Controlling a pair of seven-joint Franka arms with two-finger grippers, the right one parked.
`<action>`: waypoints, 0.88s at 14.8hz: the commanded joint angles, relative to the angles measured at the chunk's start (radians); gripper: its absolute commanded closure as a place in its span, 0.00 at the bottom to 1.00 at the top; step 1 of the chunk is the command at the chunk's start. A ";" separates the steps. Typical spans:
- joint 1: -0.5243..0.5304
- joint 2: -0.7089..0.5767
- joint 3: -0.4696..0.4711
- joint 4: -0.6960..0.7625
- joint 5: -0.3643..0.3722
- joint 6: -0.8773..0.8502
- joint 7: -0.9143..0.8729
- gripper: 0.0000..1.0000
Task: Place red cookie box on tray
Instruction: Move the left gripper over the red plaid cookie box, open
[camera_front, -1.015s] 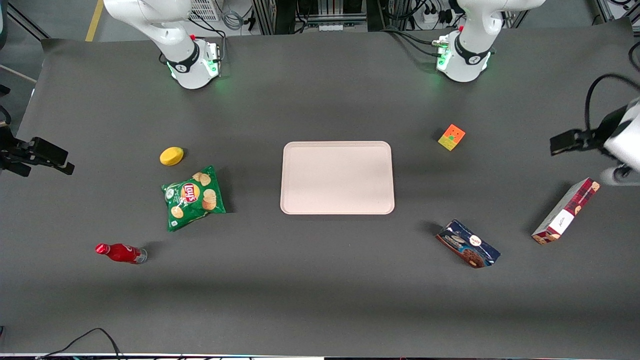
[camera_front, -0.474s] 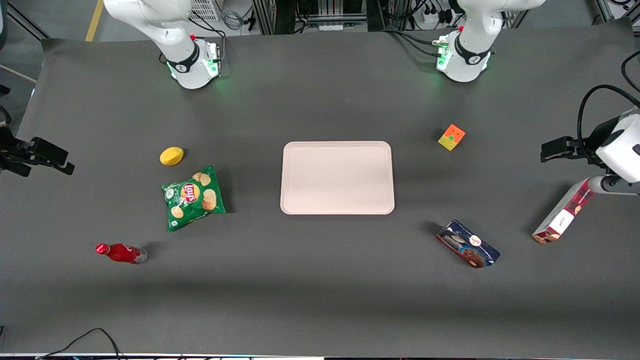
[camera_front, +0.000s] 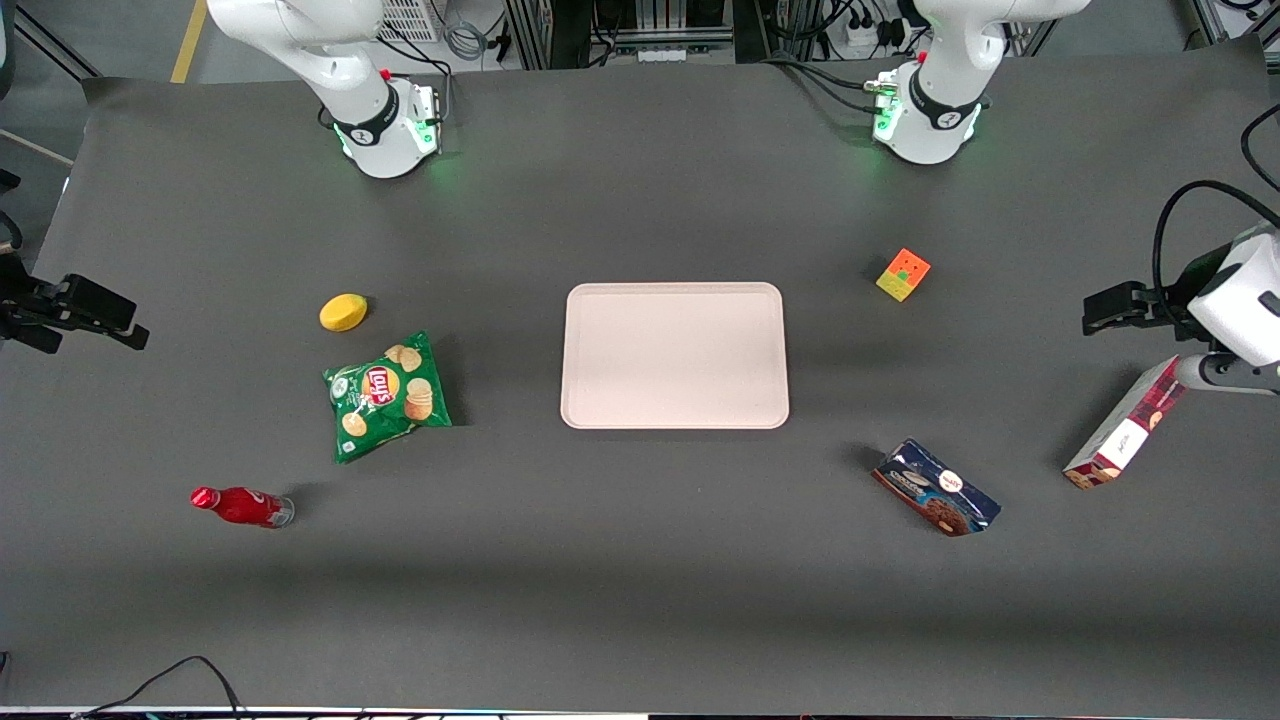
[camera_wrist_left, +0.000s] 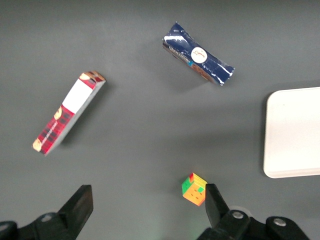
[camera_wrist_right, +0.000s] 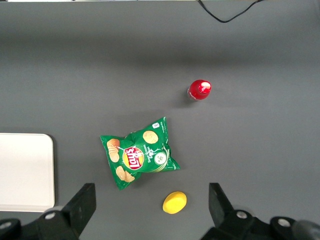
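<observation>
The red cookie box (camera_front: 1125, 428) lies on the table toward the working arm's end, dark red plaid with a white label. It also shows in the left wrist view (camera_wrist_left: 67, 112). The pale pink tray (camera_front: 675, 355) sits at the table's middle; its edge shows in the left wrist view (camera_wrist_left: 295, 132). My left gripper (camera_front: 1130, 305) hangs high above the table, over bare table farther from the front camera than the box. In the left wrist view the gripper (camera_wrist_left: 147, 205) is open wide and holds nothing. The arm's body covers the farther end of the box in the front view.
A dark blue cookie package (camera_front: 935, 488) lies between box and tray, nearer the front camera. A colour cube (camera_front: 903, 274) sits farther back. Toward the parked arm's end lie a green chips bag (camera_front: 388, 393), a yellow lemon (camera_front: 343, 311) and a red bottle (camera_front: 240, 506).
My left gripper has moved a little toward the front camera, and its arm now partly covers the box's farther end in the front view. The box and all other things have not moved.
</observation>
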 joint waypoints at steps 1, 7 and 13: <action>0.061 -0.123 0.011 -0.274 0.045 0.240 0.173 0.00; 0.142 -0.076 0.149 -0.489 0.076 0.565 0.662 0.00; 0.194 0.036 0.160 -0.638 0.076 0.851 0.824 0.00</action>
